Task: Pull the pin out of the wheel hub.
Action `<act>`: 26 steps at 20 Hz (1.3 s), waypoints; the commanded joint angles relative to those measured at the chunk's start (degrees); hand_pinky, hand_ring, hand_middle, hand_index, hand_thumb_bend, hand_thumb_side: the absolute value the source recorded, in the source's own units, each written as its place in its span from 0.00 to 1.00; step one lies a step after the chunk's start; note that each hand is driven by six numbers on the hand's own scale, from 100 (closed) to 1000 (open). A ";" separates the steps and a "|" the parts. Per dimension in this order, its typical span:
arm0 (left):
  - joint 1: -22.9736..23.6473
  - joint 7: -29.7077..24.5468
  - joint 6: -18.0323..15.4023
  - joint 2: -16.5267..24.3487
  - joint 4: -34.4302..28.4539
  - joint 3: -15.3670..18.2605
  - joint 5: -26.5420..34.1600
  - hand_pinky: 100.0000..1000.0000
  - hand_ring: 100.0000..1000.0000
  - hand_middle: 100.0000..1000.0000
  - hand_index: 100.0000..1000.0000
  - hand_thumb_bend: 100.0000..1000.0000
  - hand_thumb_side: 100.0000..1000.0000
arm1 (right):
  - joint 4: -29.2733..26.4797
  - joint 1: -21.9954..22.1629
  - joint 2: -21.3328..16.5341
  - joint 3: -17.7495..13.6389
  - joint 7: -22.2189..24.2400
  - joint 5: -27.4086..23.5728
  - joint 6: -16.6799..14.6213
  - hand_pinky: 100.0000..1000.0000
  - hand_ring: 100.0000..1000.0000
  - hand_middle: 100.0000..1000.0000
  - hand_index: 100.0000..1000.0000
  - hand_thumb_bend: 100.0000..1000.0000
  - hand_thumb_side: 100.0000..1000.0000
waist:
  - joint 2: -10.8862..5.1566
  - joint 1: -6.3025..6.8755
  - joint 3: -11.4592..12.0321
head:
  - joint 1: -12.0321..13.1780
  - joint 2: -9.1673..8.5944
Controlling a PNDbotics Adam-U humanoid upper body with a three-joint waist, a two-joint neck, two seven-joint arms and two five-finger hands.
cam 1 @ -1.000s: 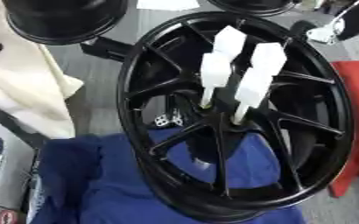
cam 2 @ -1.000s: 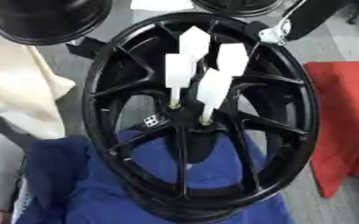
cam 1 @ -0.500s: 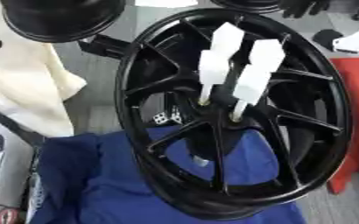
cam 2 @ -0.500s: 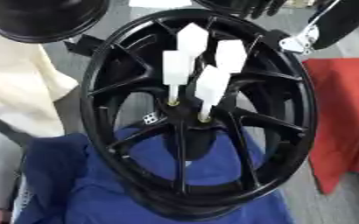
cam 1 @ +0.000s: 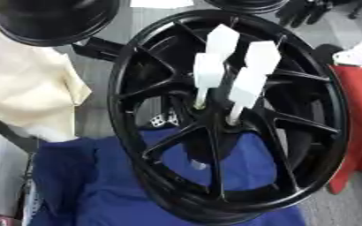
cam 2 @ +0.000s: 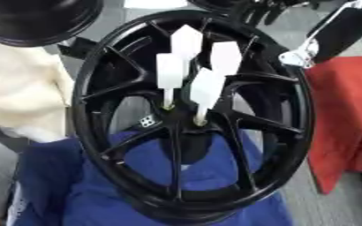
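Observation:
A black spoked wheel (cam 1: 130, 101) lies face up on a blue cloth. Several white flat-headed pins (cam 1: 246, 86) stick out of its hub (cam 1: 215, 121); the nearest two stand on thin stems seated in hub holes. My right arm enters from the upper right, with a silvery bracket (cam 2: 296, 56) beside the rim's right edge. My right hand (cam 2: 260, 9) shows as dark, straight fingers just above the rim's top, apart from the pins and holding nothing. My left hand shows only as a dark fingertip at the left edge of the left eye view.
The blue cloth (cam 1: 76, 176) lies under the wheel's lower half. A cream cloth (cam 1: 26, 92) sits at the left, a red cloth (cam 2: 346, 106) at the right. Another black wheel (cam 1: 49, 20) lies at the top left. Grey surface shows between them.
The silvery bracket of my right arm has shifted down beside the rim's right edge. The pins and the wheel have stayed put.

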 commanded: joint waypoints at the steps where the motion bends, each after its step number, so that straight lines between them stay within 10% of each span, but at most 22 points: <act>1: -0.58 -0.27 0.01 0.52 -1.19 0.14 0.20 0.73 0.81 0.72 0.78 0.00 0.73 | -0.73 -0.66 -1.71 -0.99 -0.06 0.64 -0.05 0.86 0.89 0.89 0.98 0.04 0.00 | -0.61 0.16 0.14 | -0.25 -1.01; 26: -1.10 -0.76 0.01 0.18 -1.19 -0.21 0.37 0.74 0.81 0.72 0.78 0.00 0.74 | -0.52 -1.08 -0.89 -0.20 -0.06 1.62 0.89 0.86 0.91 0.93 0.99 0.00 0.00 | 2.08 -0.46 1.08 | -0.07 -1.40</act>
